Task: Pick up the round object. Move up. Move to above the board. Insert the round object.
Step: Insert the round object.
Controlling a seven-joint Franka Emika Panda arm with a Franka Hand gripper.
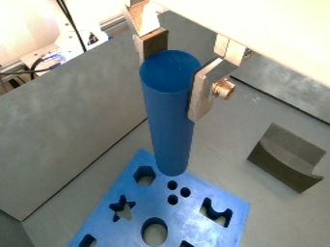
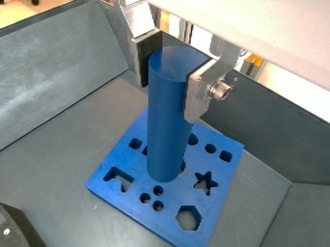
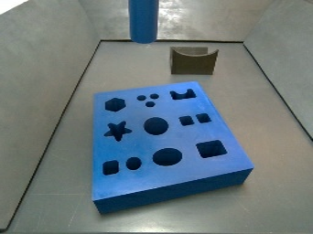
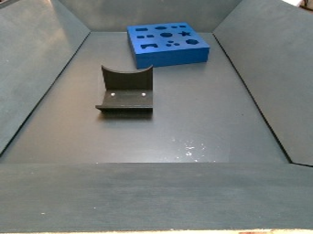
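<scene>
My gripper (image 1: 178,69) is shut on the top of the round object (image 1: 165,125), a tall plain blue cylinder that hangs upright between the silver fingers (image 1: 203,93). Both wrist views show this, with the gripper (image 2: 173,75) round the peg (image 2: 165,135). The peg's lower end is over the board (image 1: 194,229), a thick blue slab with star, hexagon, round and square holes, also in a wrist view (image 2: 223,178). A side view shows only the peg's lower part (image 3: 145,18), high above the board (image 3: 137,146). The gripper is out of both side views.
A dark olive-brown block with a curved notch (image 3: 192,60) stands on the grey floor beyond the board, also seen in a side view (image 4: 126,91) and a wrist view (image 1: 290,154). Sloping grey walls (image 3: 61,101) enclose the floor. The board (image 4: 169,44) lies at the far end.
</scene>
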